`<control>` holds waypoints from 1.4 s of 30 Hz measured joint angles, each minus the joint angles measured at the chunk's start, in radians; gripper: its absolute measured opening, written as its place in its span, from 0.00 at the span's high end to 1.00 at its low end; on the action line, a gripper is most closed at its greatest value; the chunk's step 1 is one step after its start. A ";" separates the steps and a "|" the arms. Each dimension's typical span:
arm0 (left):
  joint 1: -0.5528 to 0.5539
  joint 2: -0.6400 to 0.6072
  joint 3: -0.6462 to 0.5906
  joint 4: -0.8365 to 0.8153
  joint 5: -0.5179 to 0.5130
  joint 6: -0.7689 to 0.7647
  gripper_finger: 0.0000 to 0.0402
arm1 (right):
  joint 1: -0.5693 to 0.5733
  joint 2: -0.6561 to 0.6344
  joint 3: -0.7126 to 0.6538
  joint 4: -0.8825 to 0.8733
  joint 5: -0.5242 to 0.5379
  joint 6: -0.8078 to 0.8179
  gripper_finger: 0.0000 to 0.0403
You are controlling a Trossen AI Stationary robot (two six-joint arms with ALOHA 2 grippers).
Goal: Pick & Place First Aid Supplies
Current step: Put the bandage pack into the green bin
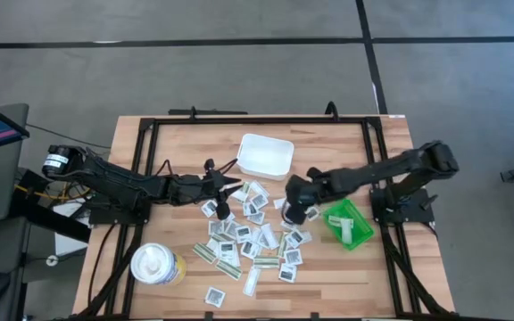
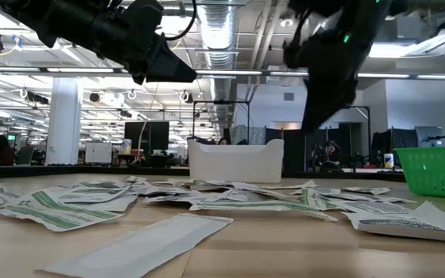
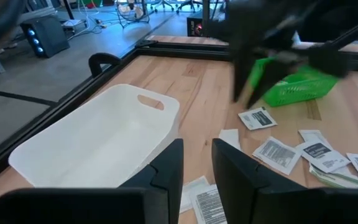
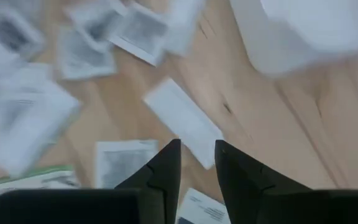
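Your first aid supplies [image 1: 255,239] lie scattered flat across the middle of the wooden tabletop [image 1: 177,143], between the two arms, in front of the white tray [image 1: 265,154] and beside the green bin [image 1: 350,223].

Your left hand [image 1: 222,212] hangs over the left edge of the scatter, near the tray. Its fingers [image 3: 169,168] stand a narrow gap apart, with nothing between them.

Your right hand [image 1: 294,214] hovers over the right side of the scatter, just beside the bin. Its fingers [image 4: 166,165] are likewise slightly parted and empty, above a plain white packet [image 4: 182,120].

A round white container [image 1: 156,264] stands near the front left corner.
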 joint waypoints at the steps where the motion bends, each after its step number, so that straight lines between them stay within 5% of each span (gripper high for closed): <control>1: 0.000 0.000 0.000 0.000 0.005 0.000 0.79 | -0.022 0.023 0.000 -0.012 -0.015 0.002 0.77; 8: 0.000 0.000 0.000 0.001 0.007 0.003 0.79 | -0.136 0.146 -0.001 0.002 -0.157 -0.047 0.77; 42: 0.000 0.000 0.000 0.005 0.007 0.007 0.79 | -0.186 0.208 -0.001 0.194 -0.210 -0.173 0.77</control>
